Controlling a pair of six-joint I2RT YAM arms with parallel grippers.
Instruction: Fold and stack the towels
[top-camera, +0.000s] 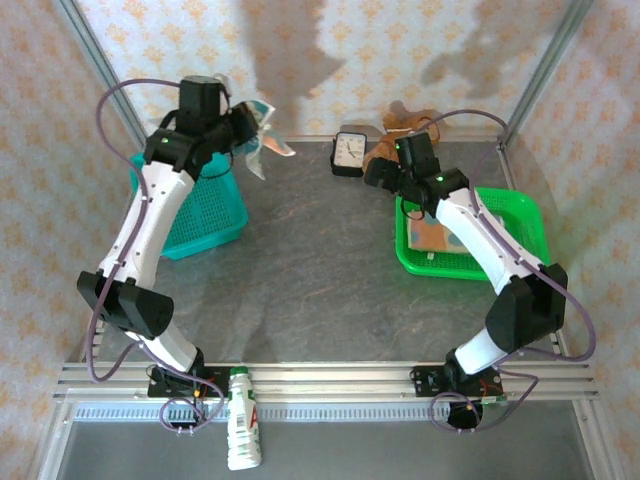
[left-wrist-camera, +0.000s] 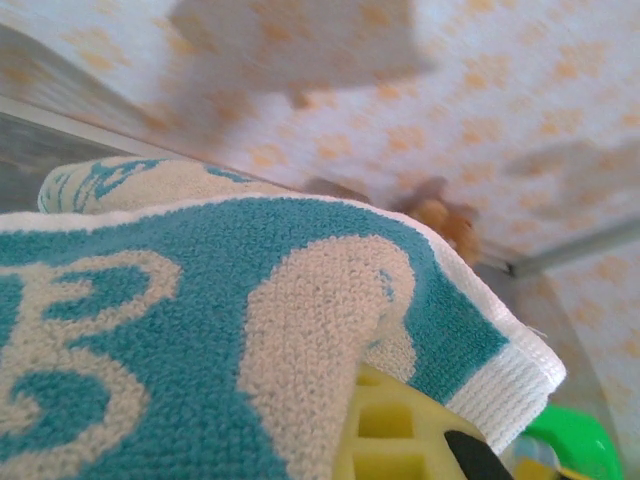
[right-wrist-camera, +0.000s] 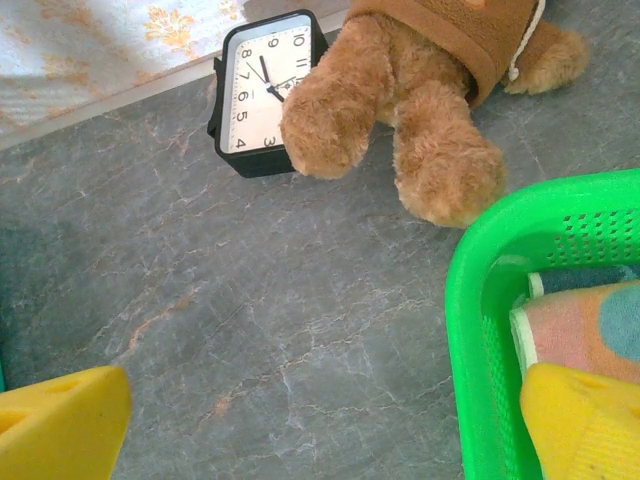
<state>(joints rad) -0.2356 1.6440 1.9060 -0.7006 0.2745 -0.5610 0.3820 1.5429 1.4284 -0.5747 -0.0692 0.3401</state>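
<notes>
Where the left arm reaches: up and forward, with its wrist high above the teal basket (top-camera: 215, 215).
Left tool (top-camera: 243, 128): clamped on a teal-and-cream towel (top-camera: 262, 140), which hangs crumpled in the air.
Right arm: stretched forward over the green tray (top-camera: 520, 215), above the table (top-camera: 320, 270).
Right tool (top-camera: 383, 172): jaws wide apart, nothing between them.
Right wrist view adds: a folded towel (right-wrist-camera: 590, 325) lying in the tray; the teddy bear (right-wrist-camera: 420, 110) overlaps the clock (right-wrist-camera: 262, 90).
Left wrist view adds: the held towel's looped weave draped over a yellow finger (left-wrist-camera: 385, 430).

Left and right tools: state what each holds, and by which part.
The left tool is shut on the teal-and-cream towel near its white hem; the right tool is open, holding nothing.
</notes>
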